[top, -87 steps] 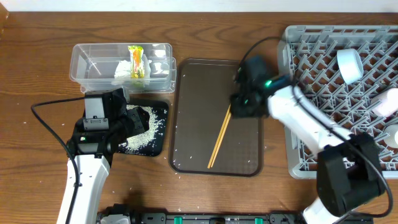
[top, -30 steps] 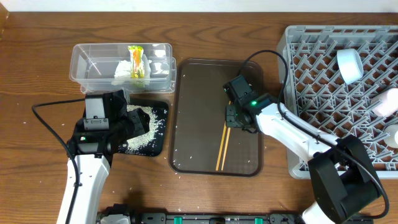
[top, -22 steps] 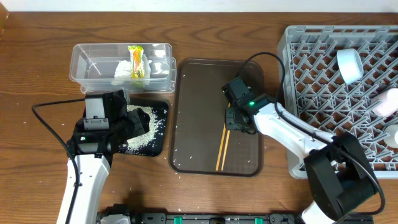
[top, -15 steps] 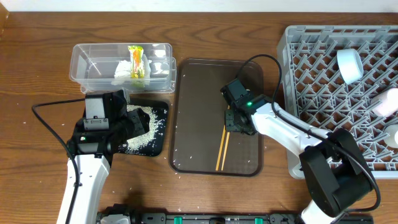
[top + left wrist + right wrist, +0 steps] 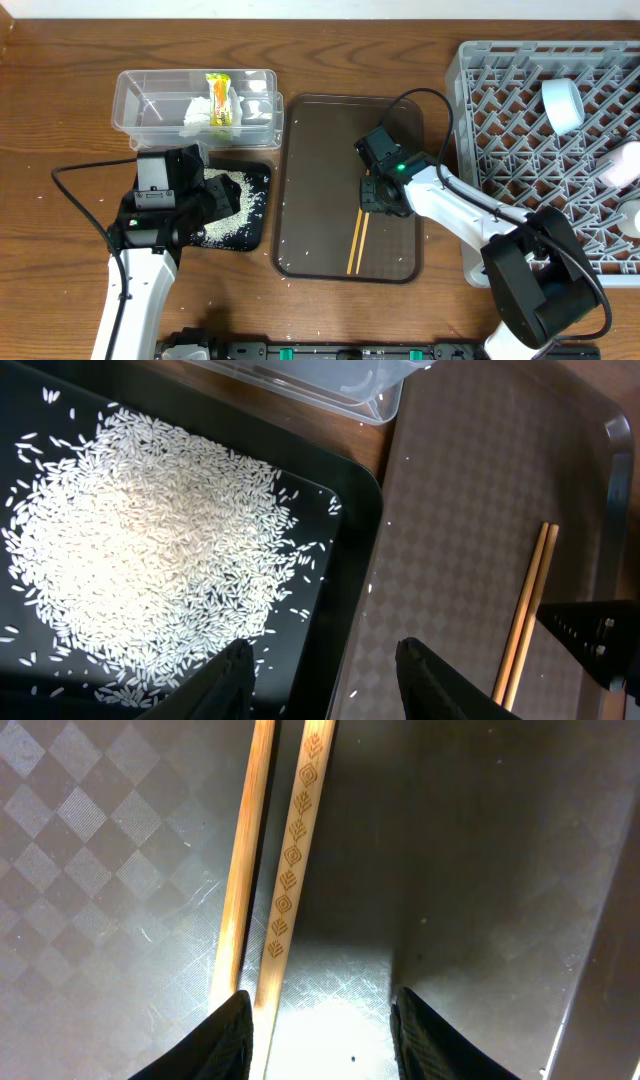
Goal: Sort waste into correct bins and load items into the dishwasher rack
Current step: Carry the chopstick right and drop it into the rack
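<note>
The light wooden chopsticks [image 5: 356,240] lie side by side on the dark brown serving tray [image 5: 320,150]. My right gripper [image 5: 380,196] is open at their upper end; in the right wrist view [image 5: 320,1040] the chopsticks [image 5: 290,870] run up from beside its left finger. My left gripper [image 5: 325,682] is open over the right rim of the black tray [image 5: 355,560], which holds the rice [image 5: 140,560]. The clear tub [image 5: 150,100] holds the tissue [image 5: 197,114] and the yellow wrapper [image 5: 218,98]. The grey rack [image 5: 520,150] holds a pale cup [image 5: 562,105] and another pale item [image 5: 622,165]. No blue plate shows.
A few rice grains lie on the wooden table [image 5: 60,120] round the black tray [image 5: 255,235] and near the brown tray's front edge. A white rounded item [image 5: 632,220] sits at the rack's right edge. The right arm's cable loops over the rack's left wall.
My right gripper came down onto the chopsticks' upper end. The chopsticks turned from slanted to nearly straight. The left arm has not moved.
</note>
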